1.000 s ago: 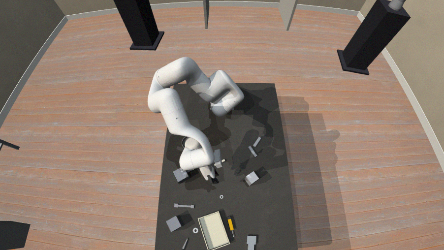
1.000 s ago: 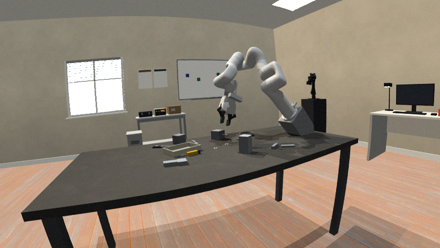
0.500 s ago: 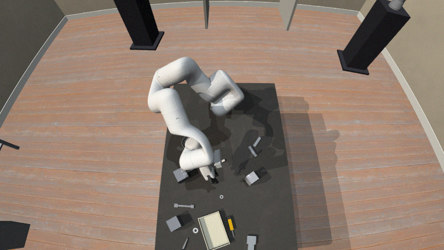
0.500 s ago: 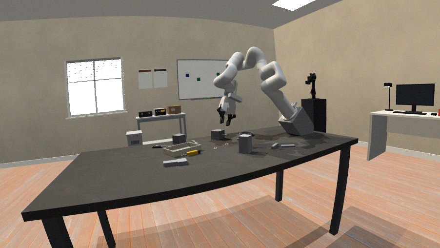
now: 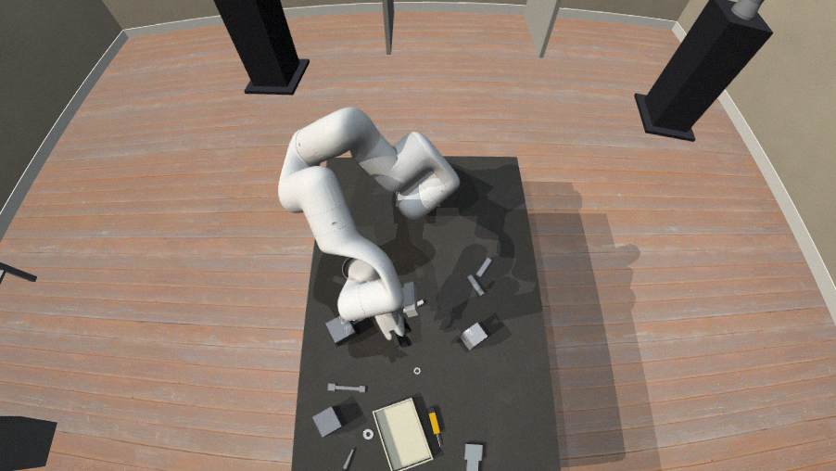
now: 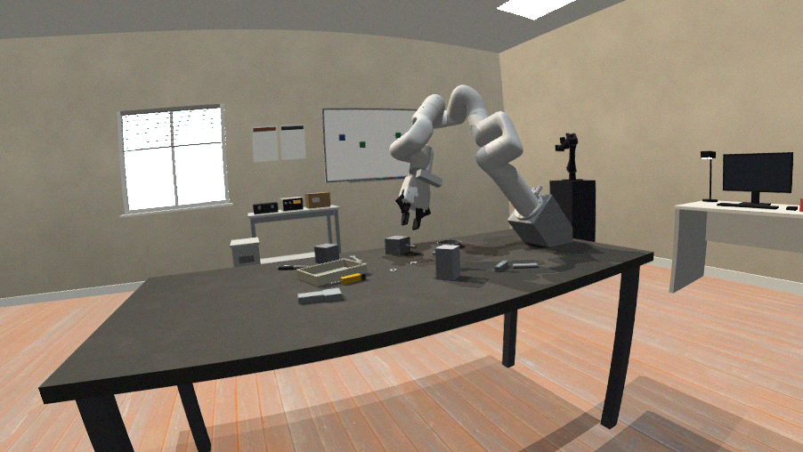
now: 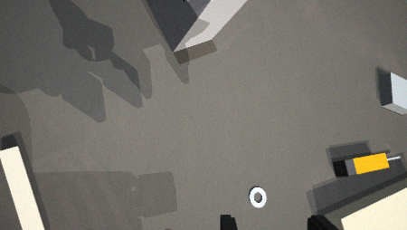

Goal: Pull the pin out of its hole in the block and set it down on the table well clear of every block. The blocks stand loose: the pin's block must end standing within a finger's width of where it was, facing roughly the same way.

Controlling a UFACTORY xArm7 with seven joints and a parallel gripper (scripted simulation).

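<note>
The pin's grey block (image 6: 396,245) stands on the dark table, with the short pin (image 6: 410,245) sticking sideways out of its right face. From above, the block (image 5: 340,328) shows left of the wrist, and the arm hides the pin. My gripper (image 6: 412,219) hangs in the air well above the pin's outer end. From above it (image 5: 400,337) shows right of the block. The fingers stand partly open with nothing between them. Only the two dark fingertips show at the bottom edge of the wrist view. The pin's block is outside that view.
A taller grey block (image 5: 474,335) stands to the right and shows at the top of the wrist view (image 7: 194,18). Nearer the table's front are a small white washer (image 7: 258,197), a yellow-handled tool (image 7: 368,163), a cream tray (image 5: 402,434), another grey block (image 5: 328,420) and loose bolts.
</note>
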